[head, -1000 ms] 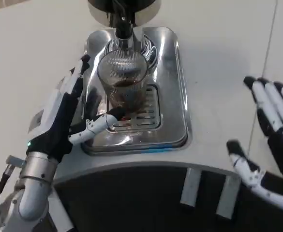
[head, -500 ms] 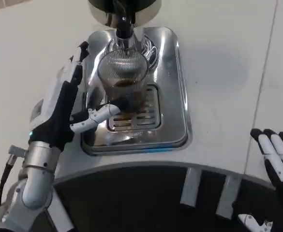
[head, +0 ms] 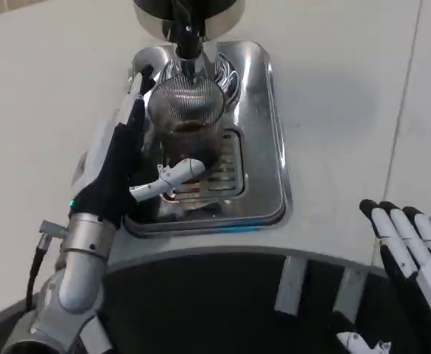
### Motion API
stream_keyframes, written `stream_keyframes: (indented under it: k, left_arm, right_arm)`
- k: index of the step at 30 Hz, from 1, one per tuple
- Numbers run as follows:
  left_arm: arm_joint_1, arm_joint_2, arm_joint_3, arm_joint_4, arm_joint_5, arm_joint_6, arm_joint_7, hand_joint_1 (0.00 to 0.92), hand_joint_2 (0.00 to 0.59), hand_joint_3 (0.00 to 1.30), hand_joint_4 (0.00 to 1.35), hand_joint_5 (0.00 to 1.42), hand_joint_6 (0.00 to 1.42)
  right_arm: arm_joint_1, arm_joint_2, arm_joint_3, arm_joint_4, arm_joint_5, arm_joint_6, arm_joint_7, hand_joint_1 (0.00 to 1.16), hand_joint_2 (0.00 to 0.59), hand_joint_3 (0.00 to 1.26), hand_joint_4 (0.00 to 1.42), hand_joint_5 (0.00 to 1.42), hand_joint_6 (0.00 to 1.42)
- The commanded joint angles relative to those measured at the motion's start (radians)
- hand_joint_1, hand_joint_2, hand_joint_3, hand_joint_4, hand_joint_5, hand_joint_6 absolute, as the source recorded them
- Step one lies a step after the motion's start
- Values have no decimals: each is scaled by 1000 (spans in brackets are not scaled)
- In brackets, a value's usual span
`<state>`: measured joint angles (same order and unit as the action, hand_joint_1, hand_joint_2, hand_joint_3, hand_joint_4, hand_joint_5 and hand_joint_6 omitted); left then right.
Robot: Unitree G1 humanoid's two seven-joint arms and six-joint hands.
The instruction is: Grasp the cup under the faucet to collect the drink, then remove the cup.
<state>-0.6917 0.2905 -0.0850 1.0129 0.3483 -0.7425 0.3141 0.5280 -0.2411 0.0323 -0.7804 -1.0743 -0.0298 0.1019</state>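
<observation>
Head view shows the ribbed glass cup (head: 186,118) standing on the steel drip tray (head: 263,169) directly beneath the black faucet (head: 186,40), with some dark drink already in its bottom. The left hand (head: 123,166) brackets its left side, fingers alongside and thumb curled at its base, though whether it grips yet I cannot tell. Closing the grasp and lifting the cup away remain, I judge; the spout overhead crowds any lift, while the right hand (head: 410,258) waits spread and empty, well apart.

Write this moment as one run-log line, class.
left hand: around cup, grip unclear | cup: under faucet, drink inside | right hand: open, idle
</observation>
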Motion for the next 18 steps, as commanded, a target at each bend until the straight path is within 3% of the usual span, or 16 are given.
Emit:
stream_keyframes:
  k: [1,18]
  left_arm:
    - [-8,-20,14,17,-25,-37,18,491,44,0,0,25,40]
    - [-16,-36,6,56,-13,-65,37,541,55,0,0,72,89]
  right_arm:
    - [-19,14,9,-24,-12,21,56,438,336,0,0,0,0]
    - [-75,56,17,-35,-19,64,132,449,338,0,0,0,0]
